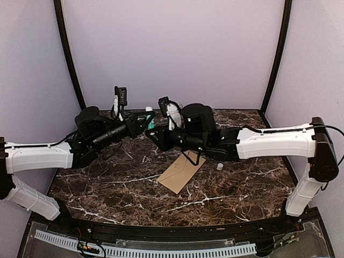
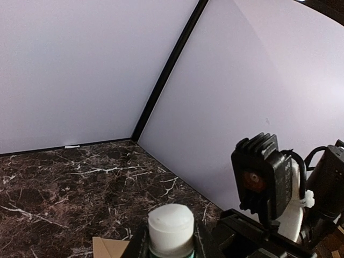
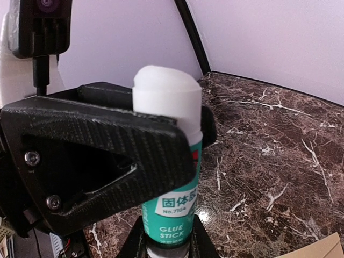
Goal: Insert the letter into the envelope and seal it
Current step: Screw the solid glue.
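Note:
A teal glue stick with a white top hangs upright above the table, held by both grippers. My right gripper is shut on its base. My left gripper is shut on its upper part just under the white top; its black fingers fill the left of the right wrist view. In the top view the two grippers meet at the stick, back centre. The tan envelope lies flat on the table below the right arm. The letter is out of view.
The dark marble table is walled by pale lilac panels on three sides. A small white piece lies right of the envelope. Envelope corners show at the lower edge of both wrist views.

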Robot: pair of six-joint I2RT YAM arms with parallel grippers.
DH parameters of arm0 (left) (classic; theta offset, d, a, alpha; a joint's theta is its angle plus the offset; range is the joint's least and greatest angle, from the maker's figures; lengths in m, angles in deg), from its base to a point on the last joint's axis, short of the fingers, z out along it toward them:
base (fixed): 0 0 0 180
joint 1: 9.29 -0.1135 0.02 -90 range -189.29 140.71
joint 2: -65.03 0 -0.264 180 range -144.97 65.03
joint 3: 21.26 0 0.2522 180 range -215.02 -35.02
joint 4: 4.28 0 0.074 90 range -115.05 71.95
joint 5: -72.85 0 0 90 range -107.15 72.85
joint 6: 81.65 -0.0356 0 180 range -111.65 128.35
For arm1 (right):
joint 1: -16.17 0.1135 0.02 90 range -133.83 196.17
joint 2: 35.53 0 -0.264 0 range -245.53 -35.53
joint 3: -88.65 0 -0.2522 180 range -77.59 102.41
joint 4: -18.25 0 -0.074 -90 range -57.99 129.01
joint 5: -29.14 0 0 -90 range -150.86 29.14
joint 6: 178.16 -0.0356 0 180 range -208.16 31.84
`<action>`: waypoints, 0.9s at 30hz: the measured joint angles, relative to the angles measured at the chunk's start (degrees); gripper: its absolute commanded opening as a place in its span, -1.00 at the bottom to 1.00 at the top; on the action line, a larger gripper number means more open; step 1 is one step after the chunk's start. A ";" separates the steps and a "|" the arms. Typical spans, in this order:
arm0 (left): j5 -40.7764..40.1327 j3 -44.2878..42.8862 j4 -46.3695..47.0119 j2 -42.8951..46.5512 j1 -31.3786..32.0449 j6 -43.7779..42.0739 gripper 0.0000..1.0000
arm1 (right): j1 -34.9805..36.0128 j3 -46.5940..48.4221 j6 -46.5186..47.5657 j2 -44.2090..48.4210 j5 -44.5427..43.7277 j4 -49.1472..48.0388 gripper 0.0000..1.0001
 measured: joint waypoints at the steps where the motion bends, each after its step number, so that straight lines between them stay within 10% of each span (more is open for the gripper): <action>1: -1.20 0.00 -1.03 0.00 0.02 -0.44 -1.00 | 0.26 0.81 -0.46 -0.85 -1.49 0.76 -1.00; 10: -10.58 -0.15 -6.38 -0.09 0.04 -1.75 -1.00 | 2.49 11.19 -2.60 -8.72 -13.14 9.66 -1.00; 17: -12.04 -3.87 -11.21 -1.53 0.70 -0.92 -1.00 | 2.43 11.61 -0.37 -8.79 -16.46 11.30 0.45; 27: -8.83 -11.85 -19.82 -3.78 -0.63 2.27 -1.00 | -6.75 -2.38 2.84 7.89 -5.75 3.50 0.79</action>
